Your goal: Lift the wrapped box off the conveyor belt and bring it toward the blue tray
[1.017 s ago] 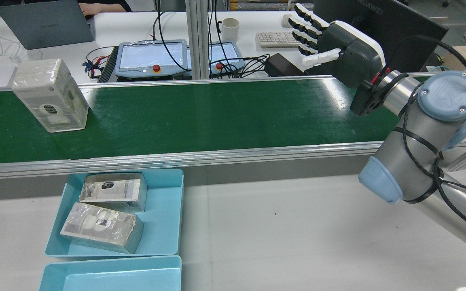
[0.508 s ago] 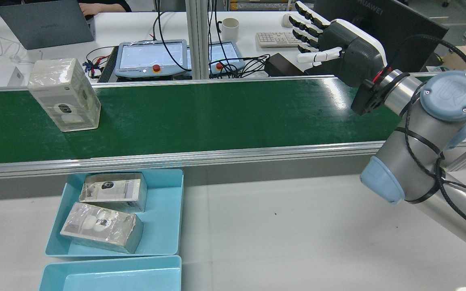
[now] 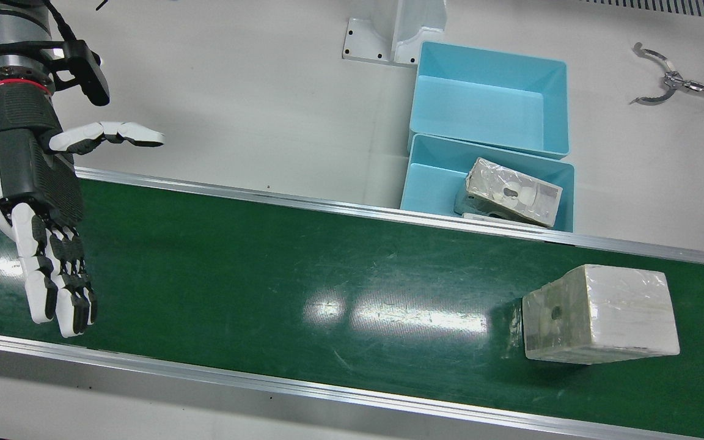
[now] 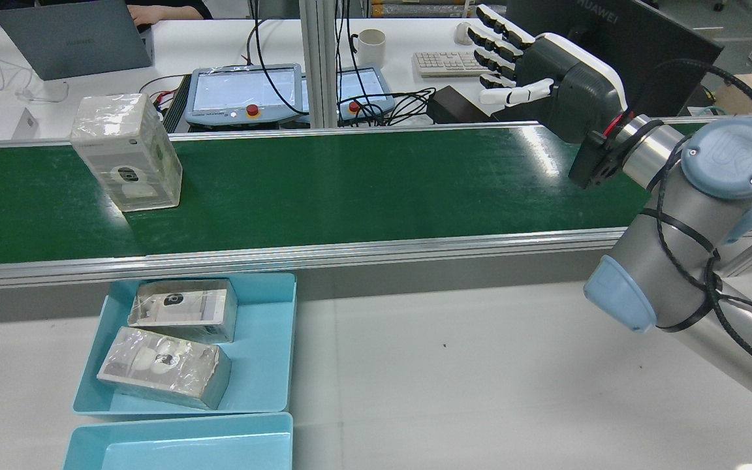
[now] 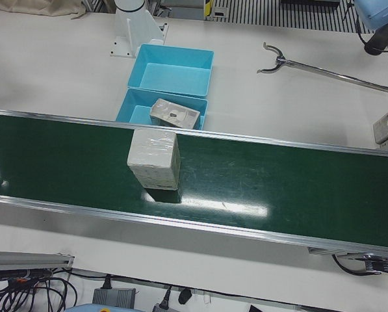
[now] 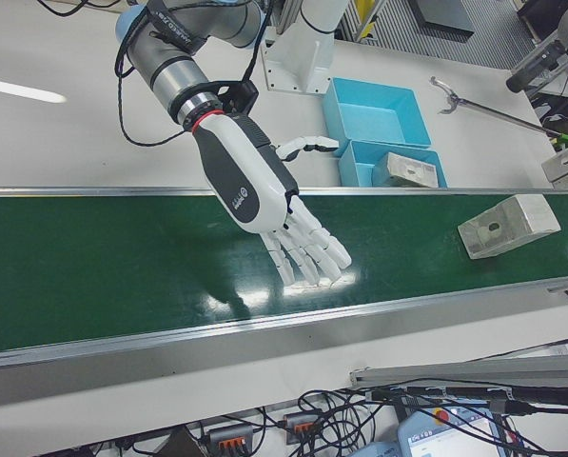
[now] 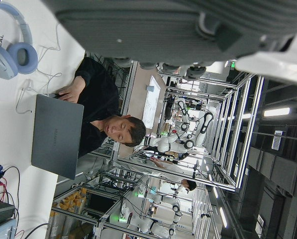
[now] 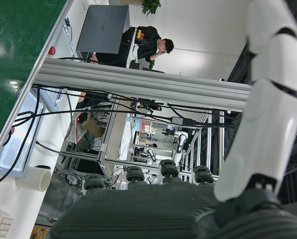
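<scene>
The wrapped box (image 4: 126, 151) stands upright on the green conveyor belt (image 4: 350, 189), toward its left end in the rear view; it also shows as the box (image 3: 599, 315) in the front view. My right hand (image 4: 546, 72) hovers open above the belt's right end, far from the box, fingers spread and palm facing along the belt; the same right hand (image 3: 34, 201) is at the left of the front view. The blue tray (image 4: 271, 365) lies below the belt's near rail with two wrapped boxes inside. My left hand (image 7: 188, 30) shows only in its own view, open and holding nothing.
A second, empty blue tray (image 4: 180, 444) sits against the first. A metal grabber tool (image 3: 663, 79) lies on the white table. Beyond the belt are teach pendants (image 4: 245, 91), a keyboard, a mug, a laptop and a seated person. Aluminium rails (image 4: 350, 251) edge the belt.
The wrapped box has travelled rightward along the belt in the rear view. My right hand has shifted slightly and stays open.
</scene>
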Tool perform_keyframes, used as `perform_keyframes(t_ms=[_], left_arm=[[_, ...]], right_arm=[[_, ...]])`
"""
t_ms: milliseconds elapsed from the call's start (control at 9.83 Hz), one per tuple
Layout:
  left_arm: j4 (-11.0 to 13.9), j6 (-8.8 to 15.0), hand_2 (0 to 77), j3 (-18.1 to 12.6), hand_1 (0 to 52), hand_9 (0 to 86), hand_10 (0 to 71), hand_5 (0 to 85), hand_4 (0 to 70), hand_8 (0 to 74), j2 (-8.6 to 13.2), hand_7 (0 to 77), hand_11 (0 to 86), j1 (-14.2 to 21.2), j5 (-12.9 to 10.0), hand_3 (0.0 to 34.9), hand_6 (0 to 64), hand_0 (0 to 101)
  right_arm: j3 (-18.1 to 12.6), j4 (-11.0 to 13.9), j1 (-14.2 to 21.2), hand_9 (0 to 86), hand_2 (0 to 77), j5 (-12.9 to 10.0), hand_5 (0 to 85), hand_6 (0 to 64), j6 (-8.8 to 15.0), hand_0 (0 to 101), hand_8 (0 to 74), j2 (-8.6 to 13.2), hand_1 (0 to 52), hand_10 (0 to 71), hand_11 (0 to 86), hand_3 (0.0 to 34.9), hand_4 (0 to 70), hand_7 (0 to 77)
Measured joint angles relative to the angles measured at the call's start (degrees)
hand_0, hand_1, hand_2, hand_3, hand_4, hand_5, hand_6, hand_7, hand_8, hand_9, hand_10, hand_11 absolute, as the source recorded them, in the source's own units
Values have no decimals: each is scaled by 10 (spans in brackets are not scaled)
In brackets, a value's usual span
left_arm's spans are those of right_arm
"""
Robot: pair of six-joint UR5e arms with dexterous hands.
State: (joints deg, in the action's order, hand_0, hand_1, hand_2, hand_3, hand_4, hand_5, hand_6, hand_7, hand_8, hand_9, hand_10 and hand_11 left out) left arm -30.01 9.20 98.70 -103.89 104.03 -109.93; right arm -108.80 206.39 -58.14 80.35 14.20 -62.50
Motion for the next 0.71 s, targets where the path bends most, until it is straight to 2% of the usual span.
perform_keyframes(t_ms=[102, 203, 305, 407, 508, 712], left_arm=[[0, 0, 5, 0, 0, 0, 5, 11, 0, 0, 0, 0, 0, 0, 0, 0, 0, 0], [0, 0, 5, 0, 0, 0, 5, 11, 0, 0, 0, 0, 0, 0, 0, 0, 0, 0], [0, 0, 5, 0, 0, 0, 0, 11, 0, 0, 0, 0, 0, 0, 0, 0, 0, 0], [0, 0, 5, 0, 0, 0, 5, 11, 0, 0, 0, 5, 0, 0, 0, 0, 0, 0], [0, 0, 5, 0, 0, 0, 0, 11, 0, 0, 0, 0, 0, 0, 0, 0, 0, 0], [0, 0, 5, 0, 0, 0, 0, 11, 0, 0, 0, 0, 0, 0, 0, 0, 0, 0]], right_arm=[[0, 0, 0, 11, 202, 0, 33, 0, 0, 441, 44, -1, 125, 11, 33, 197, 0, 0], [0, 0, 0, 11, 153, 0, 33, 0, 0, 420, 49, -3, 82, 11, 27, 196, 0, 0], [0, 0, 0, 11, 136, 0, 33, 0, 0, 420, 49, -3, 104, 11, 27, 197, 0, 0], [1, 0, 1, 11, 131, 0, 33, 0, 0, 431, 49, -4, 76, 11, 27, 196, 0, 0], [2, 0, 3, 11, 104, 0, 33, 0, -1, 428, 44, -4, 104, 11, 27, 188, 0, 0], [4, 0, 6, 11, 120, 0, 33, 0, 0, 446, 49, -4, 104, 11, 27, 187, 0, 0]])
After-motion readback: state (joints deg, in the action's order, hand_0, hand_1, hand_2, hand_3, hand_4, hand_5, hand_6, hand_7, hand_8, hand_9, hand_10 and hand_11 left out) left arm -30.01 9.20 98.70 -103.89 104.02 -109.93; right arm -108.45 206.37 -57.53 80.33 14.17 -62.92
